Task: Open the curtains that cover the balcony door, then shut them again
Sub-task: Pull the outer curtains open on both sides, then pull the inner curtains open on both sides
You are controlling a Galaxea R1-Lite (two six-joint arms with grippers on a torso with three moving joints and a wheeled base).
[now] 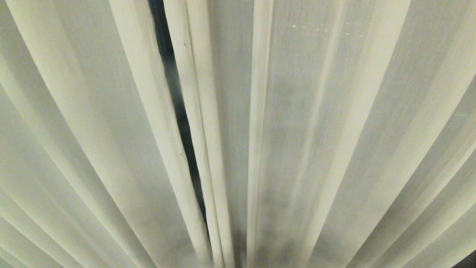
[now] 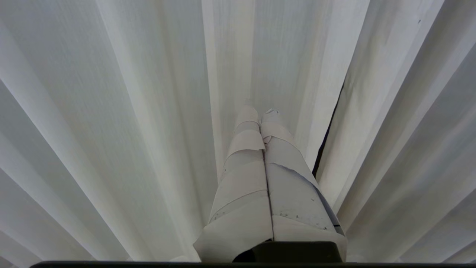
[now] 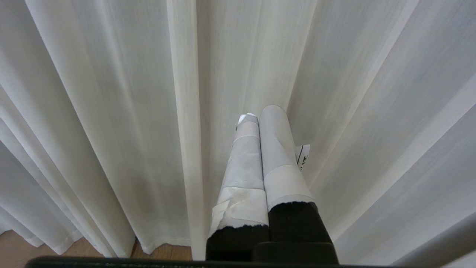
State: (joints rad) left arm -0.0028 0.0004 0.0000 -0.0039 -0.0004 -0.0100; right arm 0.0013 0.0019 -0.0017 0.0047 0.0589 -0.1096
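A strip of wooden floor [image 3: 22, 245] shows, light brown and bare.

The cream-beige pleated woven curtains [image 1: 316, 149] are faced at very close range by the head view, a dark narrow gap [image 1: 178, 111] between two panels being seen left of centre. The same curtains are faced from behind each tape-wrapped pincer by the wrist views, left pincer [image 2: 262, 113] and right pincer [image 3: 260, 113]. The curtain hem and a strip of wooden floor [image 3: 22, 245] are taken in only by the right wrist view.
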